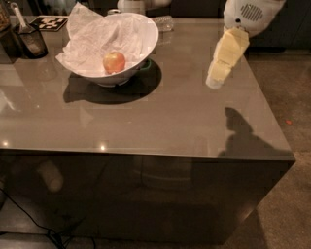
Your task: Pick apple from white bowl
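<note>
— Our gripper [215, 80] hung over the table [170, 121] near its edge, clear of the surface. We could not tell whether it was open or closed, and it held nothing that we could see.

— And the apple [114, 62]?

— Well apart from the gripper, off to its left in the view. It sat in the white bowl [153, 34], resting on the crumpled paper [97, 39] that lined it, towards the bowl's near side.

— So we judged the reach across to be the step in hand. How should we have done it well?

— We thought the gripper should travel above the rim, come down from overhead onto the apple, and close around the fruit alone. The paper stood high on the bowl's far side from the gripper, so catching a fold was the risk. The smooth, round skin could also slip from an off-centre grip.

— How was the arm posed?

— The white wrist housing [248, 14] sat above the gripper, which slanted down and leftward from it. Its shadow [238, 129] fell on the table just nearer the camera than the gripper. Beyond the bowl, farthest from the gripper, stood a dark container [31, 41] with a utensil.
</note>
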You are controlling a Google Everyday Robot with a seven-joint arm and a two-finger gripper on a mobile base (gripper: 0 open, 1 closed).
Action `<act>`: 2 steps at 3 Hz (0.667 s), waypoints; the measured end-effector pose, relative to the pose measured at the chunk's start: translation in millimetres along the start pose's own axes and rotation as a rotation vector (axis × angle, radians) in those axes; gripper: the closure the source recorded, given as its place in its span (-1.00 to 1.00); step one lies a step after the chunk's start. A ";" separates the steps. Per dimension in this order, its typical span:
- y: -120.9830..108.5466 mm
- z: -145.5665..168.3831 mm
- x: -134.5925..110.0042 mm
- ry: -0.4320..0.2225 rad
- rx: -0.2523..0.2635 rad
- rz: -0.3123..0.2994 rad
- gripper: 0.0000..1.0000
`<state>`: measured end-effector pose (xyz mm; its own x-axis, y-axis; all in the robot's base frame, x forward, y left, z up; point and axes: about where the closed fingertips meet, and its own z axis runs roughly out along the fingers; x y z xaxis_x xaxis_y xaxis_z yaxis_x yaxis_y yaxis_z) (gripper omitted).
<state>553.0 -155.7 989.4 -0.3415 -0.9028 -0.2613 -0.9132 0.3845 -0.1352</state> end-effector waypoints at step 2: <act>-35.5 6.4 -58.3 -0.073 0.039 -0.045 -1.00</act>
<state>606.7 -115.5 1003.3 -0.2819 -0.9034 -0.3230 -0.9174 0.3524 -0.1851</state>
